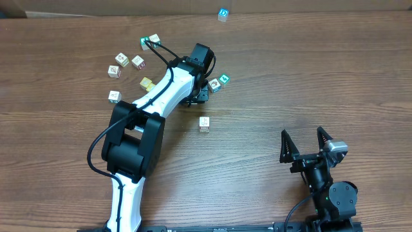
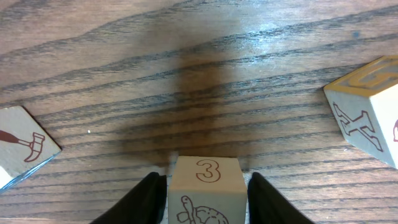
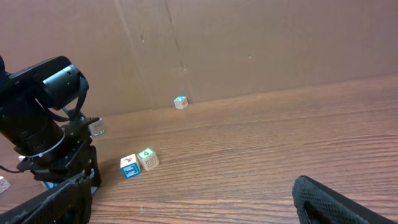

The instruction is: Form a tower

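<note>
Out on the left of the table [image 1: 335,71], a scatter of loose cubes [image 1: 122,59] lay spread apart in the overhead view. A yellow cube [image 1: 147,83] sat just inside them, close to the left arm [image 1: 161,96]. That arm reached diagonally across to the middle, and from above its wrist hid what lay beneath it.

The left wrist camera gave the close look. A hammer cube [image 2: 18,146] sat at the left edge. The left gripper [image 2: 207,196] was low over the wood with a number-three cube [image 2: 208,169] (a turtle printed on the face below the numeral) sitting between its black fingers [image 2: 146,199]. Both fingers stood hard up against the cube's sides, but whether they squeezed it or only flanked it, I could not tell. At the right edge of that view stood an X cube [image 2: 367,109], apart from the rest.

Back overhead, a lone cube [image 1: 204,124] with red print lay just below the gripper. A pair of cubes [image 1: 219,82] sat side by side, touching, just right of it.

A single cube stood well apart from all this, at the far edge of the table by the brown wall [image 3: 261,43], blue print on top.

On the far right, the right gripper [image 1: 303,143] rested near the table's front edge, fingers spread wide, nothing between them.
</note>
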`<state>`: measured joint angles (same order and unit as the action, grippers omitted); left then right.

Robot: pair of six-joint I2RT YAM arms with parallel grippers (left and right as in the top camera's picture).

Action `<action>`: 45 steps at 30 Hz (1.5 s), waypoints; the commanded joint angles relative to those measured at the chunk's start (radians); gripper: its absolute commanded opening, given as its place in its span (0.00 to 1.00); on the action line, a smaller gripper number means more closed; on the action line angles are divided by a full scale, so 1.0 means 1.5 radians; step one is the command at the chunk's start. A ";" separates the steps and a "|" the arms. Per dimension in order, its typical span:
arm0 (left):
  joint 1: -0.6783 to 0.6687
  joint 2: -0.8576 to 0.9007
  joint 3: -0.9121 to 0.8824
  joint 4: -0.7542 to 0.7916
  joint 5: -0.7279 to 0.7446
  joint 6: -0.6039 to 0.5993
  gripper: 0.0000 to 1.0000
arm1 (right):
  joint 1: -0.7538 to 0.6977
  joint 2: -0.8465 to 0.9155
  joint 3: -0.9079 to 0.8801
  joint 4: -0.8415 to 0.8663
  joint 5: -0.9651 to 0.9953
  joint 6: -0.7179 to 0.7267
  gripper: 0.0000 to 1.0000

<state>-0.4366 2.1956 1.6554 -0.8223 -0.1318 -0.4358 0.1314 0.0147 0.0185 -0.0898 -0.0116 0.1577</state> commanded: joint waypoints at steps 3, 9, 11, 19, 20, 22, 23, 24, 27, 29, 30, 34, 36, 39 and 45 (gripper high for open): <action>-0.001 -0.005 -0.004 -0.006 -0.004 0.009 0.36 | -0.002 -0.008 -0.007 0.004 0.000 0.003 1.00; -0.002 -0.005 -0.004 -0.011 -0.004 0.010 0.32 | -0.002 -0.008 -0.007 0.004 0.000 0.003 1.00; -0.002 -0.006 -0.002 -0.012 -0.004 0.015 0.33 | -0.002 -0.008 -0.007 0.004 0.000 0.003 1.00; -0.002 -0.037 0.053 -0.075 -0.004 0.037 0.32 | -0.002 -0.008 -0.007 0.004 0.000 0.003 1.00; -0.002 -0.045 0.057 -0.080 -0.004 0.037 0.31 | -0.002 -0.008 -0.007 0.004 0.000 0.003 1.00; -0.002 -0.062 0.058 -0.089 -0.004 0.037 0.31 | -0.002 -0.008 -0.007 0.004 0.000 0.003 1.00; -0.002 -0.070 0.058 -0.094 -0.003 0.036 0.31 | -0.002 -0.008 -0.007 0.004 0.000 0.003 1.00; -0.002 -0.081 0.058 -0.100 0.001 0.036 0.31 | -0.002 -0.008 -0.007 0.004 0.000 0.003 1.00; -0.002 -0.116 0.058 -0.118 0.021 0.036 0.30 | -0.002 -0.008 -0.007 0.004 0.000 0.003 1.00; -0.002 -0.135 0.058 -0.126 0.027 0.036 0.30 | -0.002 -0.008 -0.007 0.004 0.000 0.003 1.00; -0.002 -0.144 0.058 -0.130 0.027 0.031 0.29 | -0.002 -0.008 -0.007 0.004 0.000 0.003 1.00; -0.002 -0.154 0.058 -0.141 0.026 0.020 0.30 | -0.002 -0.008 -0.007 0.004 0.000 0.003 1.00; -0.002 -0.150 0.055 -0.140 0.025 0.014 0.29 | -0.002 -0.008 -0.007 0.004 0.000 0.003 1.00; -0.002 -0.140 0.043 -0.127 0.021 0.001 0.29 | -0.002 -0.008 -0.007 0.004 0.000 0.003 1.00; -0.006 -0.110 0.005 -0.087 0.011 -0.004 0.28 | -0.002 -0.008 -0.007 0.004 0.000 0.003 1.00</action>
<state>-0.4389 1.9888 1.6993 -0.9634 -0.1059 -0.4194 0.1314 0.0147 0.0185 -0.0902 -0.0116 0.1574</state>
